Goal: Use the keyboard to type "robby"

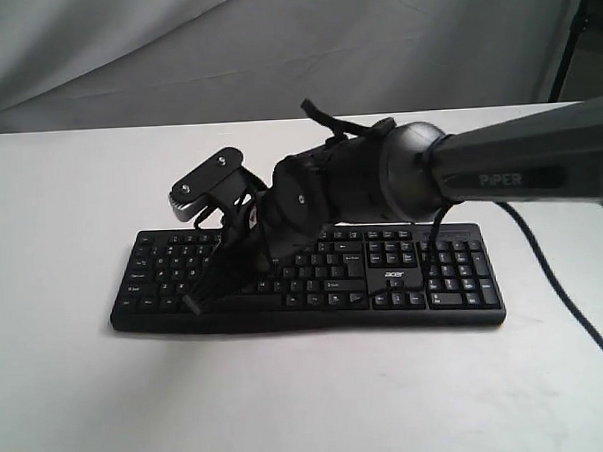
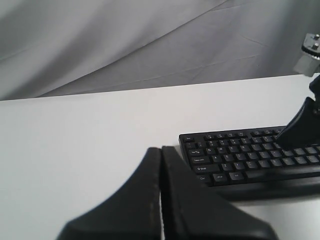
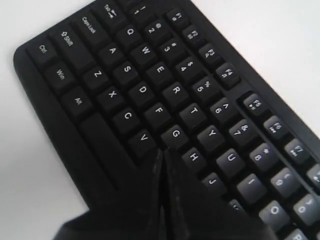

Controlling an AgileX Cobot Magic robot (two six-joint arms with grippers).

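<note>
table [image 1: 69,396]: white and flat; a grey cloth backdrop [image 1: 124,54] hangs behind its far edge.
left gripper [image 2: 161,152]: seen only in the left wrist view. jaws pressed together with no gap and nothing between them. it sits over bare table, left of the keyboard's left end. it does not touch the table.
keyboard [image 1: 449,280]: black, full-size, white legends. it lies flat at the middle of the table, long side running left to right, number pad at the right end. acer logo [image 1: 393,275] sits between the main block and the pad.
right gripper [image 1: 195,301]: reaches over from the right, down to the left half of the keyboard. jaws closed tight on each other, holding nothing. tip lies just beside the v key [image 3: 142,140], g key [image 3: 175,134] and h key [image 3: 192,157]. the key beneath it is hidden; whether it presses cannot be told.
right arm [image 1: 508,178]: dark grey, marked "piper", enters from the right edge above the keyboard's right half.
black cable [image 1: 576,314]: thin, runs over the table at the right.
</note>
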